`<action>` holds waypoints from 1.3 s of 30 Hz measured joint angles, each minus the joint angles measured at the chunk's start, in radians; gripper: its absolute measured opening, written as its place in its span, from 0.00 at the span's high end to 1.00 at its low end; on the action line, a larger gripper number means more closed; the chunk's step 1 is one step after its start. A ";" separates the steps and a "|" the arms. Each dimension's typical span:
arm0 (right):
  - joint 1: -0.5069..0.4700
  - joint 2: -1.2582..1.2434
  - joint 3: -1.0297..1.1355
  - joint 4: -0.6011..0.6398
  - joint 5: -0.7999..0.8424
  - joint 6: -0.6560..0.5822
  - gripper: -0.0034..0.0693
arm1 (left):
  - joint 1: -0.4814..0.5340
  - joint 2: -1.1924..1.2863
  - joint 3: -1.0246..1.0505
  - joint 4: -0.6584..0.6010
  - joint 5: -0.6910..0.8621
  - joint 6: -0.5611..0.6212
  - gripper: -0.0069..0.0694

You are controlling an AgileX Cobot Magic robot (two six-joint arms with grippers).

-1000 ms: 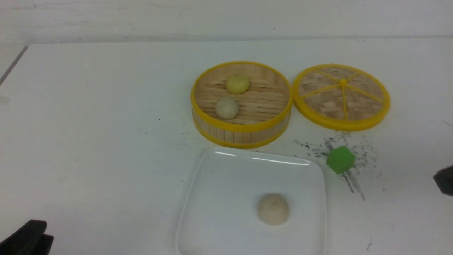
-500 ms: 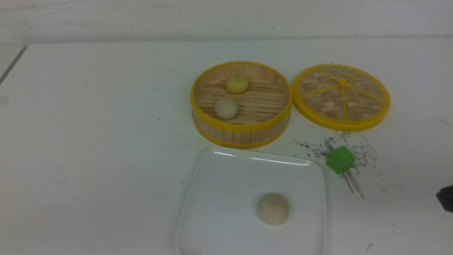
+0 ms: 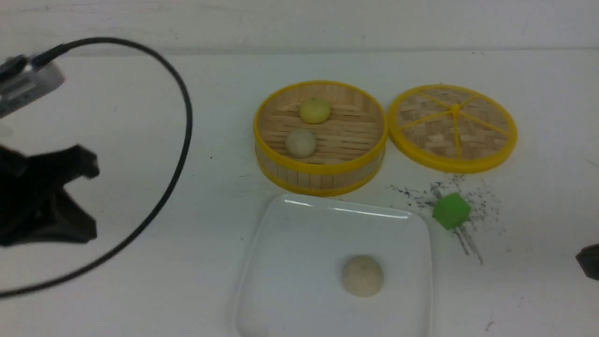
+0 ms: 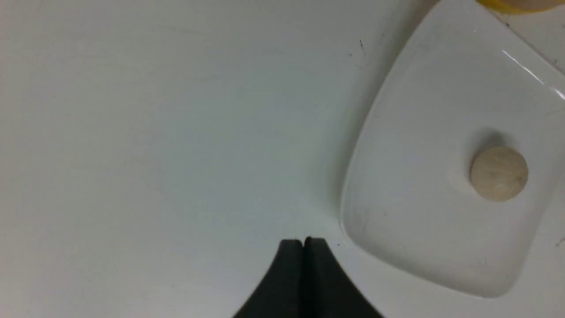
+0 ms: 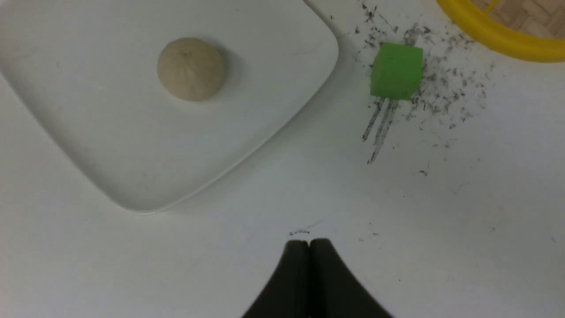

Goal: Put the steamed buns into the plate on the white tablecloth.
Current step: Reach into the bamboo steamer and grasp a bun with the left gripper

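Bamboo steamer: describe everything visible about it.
The bamboo steamer is round and uncovered, with a slatted wooden wall and floor and yellow hoops at top and bottom. It stands upright on the white tablecloth, close behind the plate, the woven lid lying beside it. Inside rest a pale yellow bun and a beige-grey bun, apart.

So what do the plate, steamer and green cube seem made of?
The plate: glossy white, likely glazed ceramic or melamine; sharp highlights along its rim. The steamer: matte pale bamboo-like slats, smooth yellow rims that look plastic. The green cube: flat even green, no shine; foam or painted wood, unclear.
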 joint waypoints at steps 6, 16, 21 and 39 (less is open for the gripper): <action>0.000 0.000 0.000 -0.002 0.000 0.000 0.94 | -0.223 0.327 -0.378 0.063 0.027 -0.009 0.89; 0.000 0.000 0.000 -0.033 0.000 0.000 0.93 | -0.438 0.844 -0.975 0.199 0.029 -0.105 0.66; 0.000 0.000 0.000 -0.034 0.000 0.000 0.92 | -0.481 1.061 -1.198 0.203 0.029 -0.112 0.45; 0.000 0.000 0.000 -0.034 0.000 0.000 0.88 | -0.480 1.258 -1.302 0.399 0.029 -0.138 0.45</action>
